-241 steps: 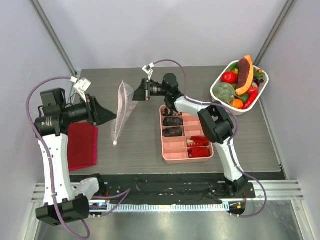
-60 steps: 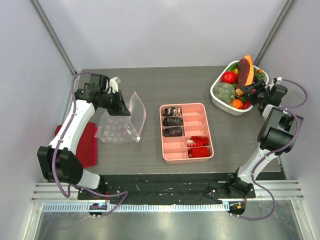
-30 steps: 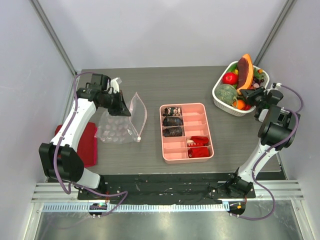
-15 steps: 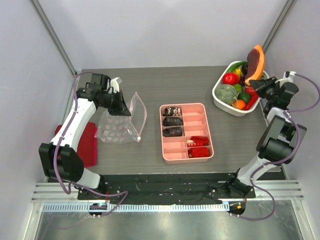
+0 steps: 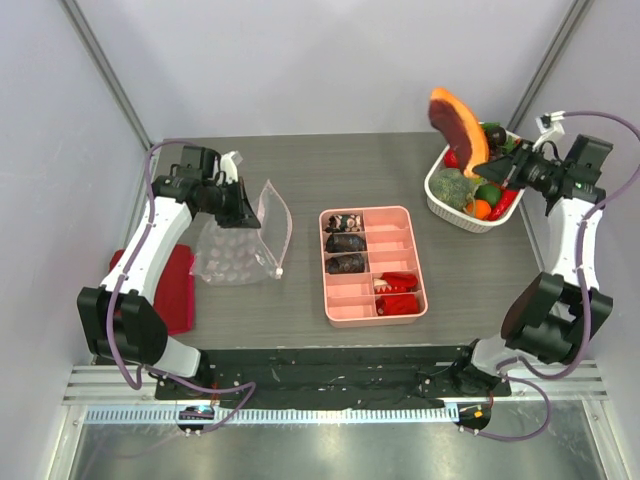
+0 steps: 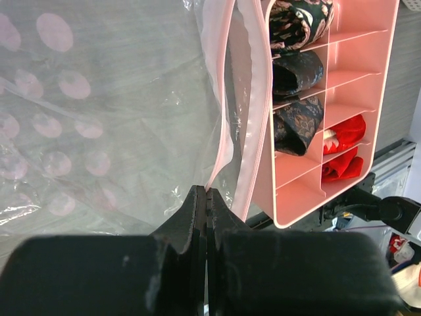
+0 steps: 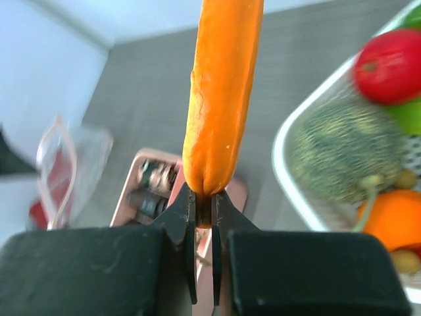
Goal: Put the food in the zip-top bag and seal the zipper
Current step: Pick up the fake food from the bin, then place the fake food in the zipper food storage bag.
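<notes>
Now the right end effector (image 7: 204,204) is clenched on the lower tip of the orange wedge (image 7: 220,92). It holds the wedge upright in the air above the left side of the white basket (image 5: 432,188), at the far right of the surface (image 5: 300,160). A red tomato (image 7: 388,66) and other food lie in that basket. At the far left, the left end effector (image 6: 206,197) pinches the bag (image 6: 99,131) at its mouth. The zipper (image 6: 222,125) strips are parted toward the pink tray (image 5: 395,235) in the middle. A red cloth (image 5: 170,295) lies left of the bag.
</notes>
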Controlling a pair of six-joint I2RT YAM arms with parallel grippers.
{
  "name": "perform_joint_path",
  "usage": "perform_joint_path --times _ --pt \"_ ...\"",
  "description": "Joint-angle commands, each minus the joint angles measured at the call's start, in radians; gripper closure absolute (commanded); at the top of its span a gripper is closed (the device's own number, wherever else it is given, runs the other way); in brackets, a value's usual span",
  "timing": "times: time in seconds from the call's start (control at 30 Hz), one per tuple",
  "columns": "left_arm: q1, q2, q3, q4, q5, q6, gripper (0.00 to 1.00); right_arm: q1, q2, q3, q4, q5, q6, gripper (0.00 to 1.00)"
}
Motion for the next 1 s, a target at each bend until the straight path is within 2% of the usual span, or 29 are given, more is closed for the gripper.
perform_joint_path --times 0.0,0.1,0.13,0.3,0.5,0.6,0.8,0.97 --pt "0.000 -0.034 0.014 0.058 -0.024 0.022 1.00 0.092 -0.115 0.113 -0.584 -0.134 -0.432 0.99" --pt "0.000 -0.035 0.019 0.083 -0.035 0.028 1.00 0.229 -0.175 0.093 -0.665 -0.111 -0.470 0.99" --pt "0.000 -0.038 0.020 0.090 -0.036 0.033 1.00 0.313 -0.193 0.082 -0.661 -0.105 -0.459 0.99" --pt "0.000 -0.049 0.028 0.091 -0.052 0.041 1.00 0.543 -0.269 -0.017 -0.482 -0.061 -0.268 0.99" --pt "-0.002 -0.060 0.032 0.088 -0.058 0.041 1.00 0.769 -0.212 -0.046 -0.365 0.005 -0.106 0.99" --pt "-0.002 -0.074 0.034 0.086 -0.064 0.044 1.00 0.817 -0.177 -0.056 -0.320 0.024 -0.042 0.99" --pt "-0.002 -0.095 0.028 0.083 -0.066 0.041 1.00 0.835 -0.131 -0.091 -0.144 0.061 0.154 0.99" --pt "-0.002 -0.095 0.040 0.072 -0.060 0.034 1.00 0.881 -0.079 -0.100 -0.084 0.114 0.217 0.99"
